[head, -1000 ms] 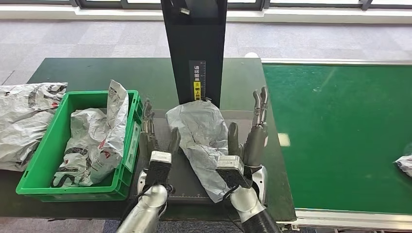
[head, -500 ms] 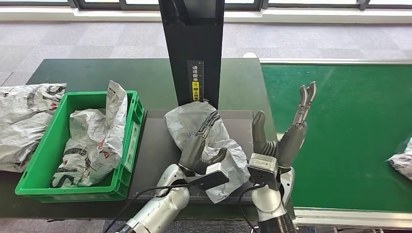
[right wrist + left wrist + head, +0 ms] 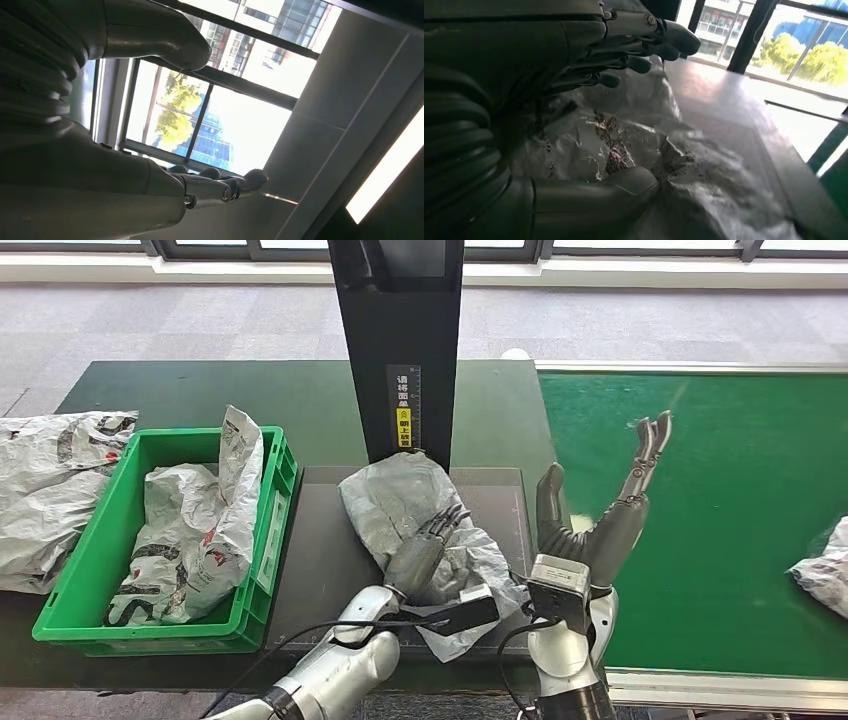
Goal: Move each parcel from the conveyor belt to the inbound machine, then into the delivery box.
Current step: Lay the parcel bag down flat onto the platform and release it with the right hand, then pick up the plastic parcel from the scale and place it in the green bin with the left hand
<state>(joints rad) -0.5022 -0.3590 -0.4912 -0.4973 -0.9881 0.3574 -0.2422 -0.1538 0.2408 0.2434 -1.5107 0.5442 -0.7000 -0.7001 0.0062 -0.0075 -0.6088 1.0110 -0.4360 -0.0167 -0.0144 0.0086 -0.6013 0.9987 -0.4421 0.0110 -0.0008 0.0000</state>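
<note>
A crumpled grey parcel point(image 3: 400, 505) lies on the black platform point(image 3: 315, 550) of the inbound machine, below its dark post point(image 3: 400, 340). My left hand point(image 3: 428, 552) rests over the parcel's near half, fingers stretched out across it. In the left wrist view the fingers point(image 3: 644, 45) hover above the parcel point(image 3: 704, 170) and the thumb point(image 3: 599, 190) lies against it, not clamped. My right hand point(image 3: 600, 525) is raised to the right of the parcel, fingers apart, holding nothing. Another parcel point(image 3: 825, 575) sits at the right edge of the green conveyor belt point(image 3: 700, 500).
A green delivery box point(image 3: 270, 530) stands left of the platform with parcels point(image 3: 190, 530) inside, one sticking up over its rim. More grey parcels point(image 3: 45, 490) lie on the dark table at far left. The right wrist view looks up at windows past my right hand point(image 3: 75, 130).
My left hand swung in from beside the parcel and now lies on it. My right hand left the parcel, rising and shifting right toward the belt.
</note>
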